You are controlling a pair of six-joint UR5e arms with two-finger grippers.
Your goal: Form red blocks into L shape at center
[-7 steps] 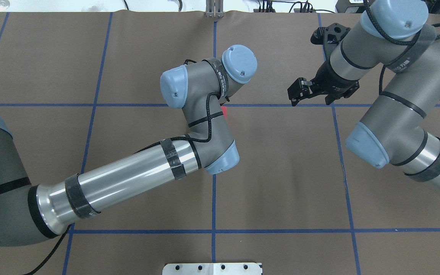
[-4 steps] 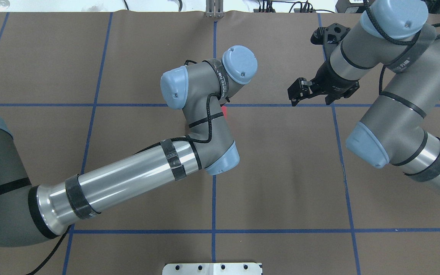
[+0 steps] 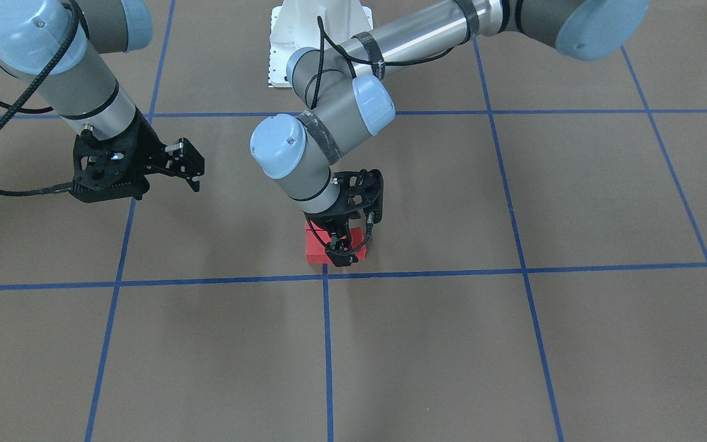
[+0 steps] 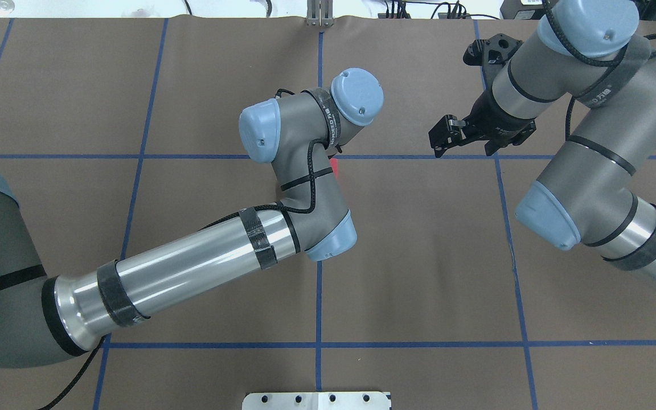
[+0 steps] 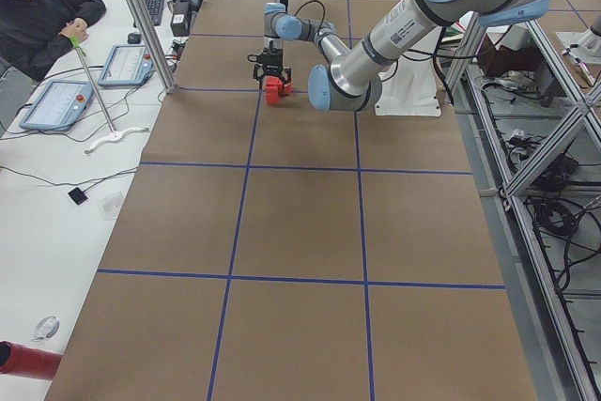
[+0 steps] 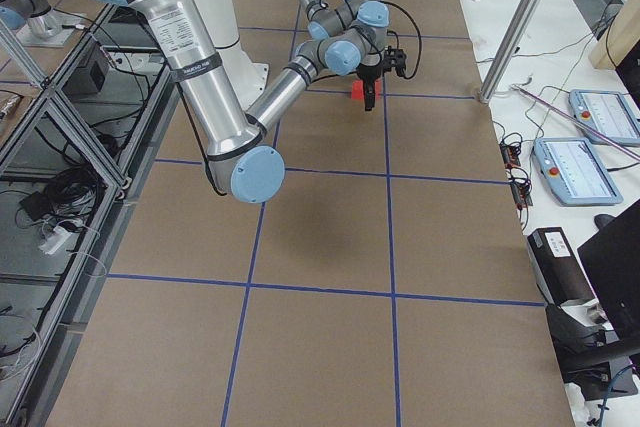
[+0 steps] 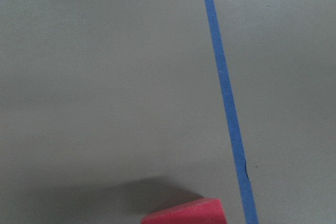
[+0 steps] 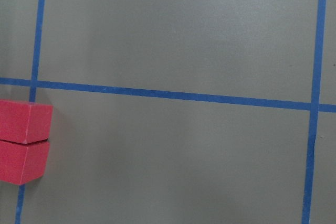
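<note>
Red blocks on desk, just at 12 o'clock of center in front-facing view. Right wrist view shows two touching side by side. Left pincer low on blocks; cannot tell if clamped. Right pincer parted, empty, at 9 o'clock, well apart.

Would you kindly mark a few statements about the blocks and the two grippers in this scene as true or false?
1. The red blocks lie right by the center crossing of the blue tape lines. True.
2. The right gripper touches the blocks. False: it hangs well to the side, over the bare brown surface.
3. The left gripper is down at the blocks. True.
4. The right wrist view shows no blocks. False: two adjoining red ones show at its left edge.
</note>
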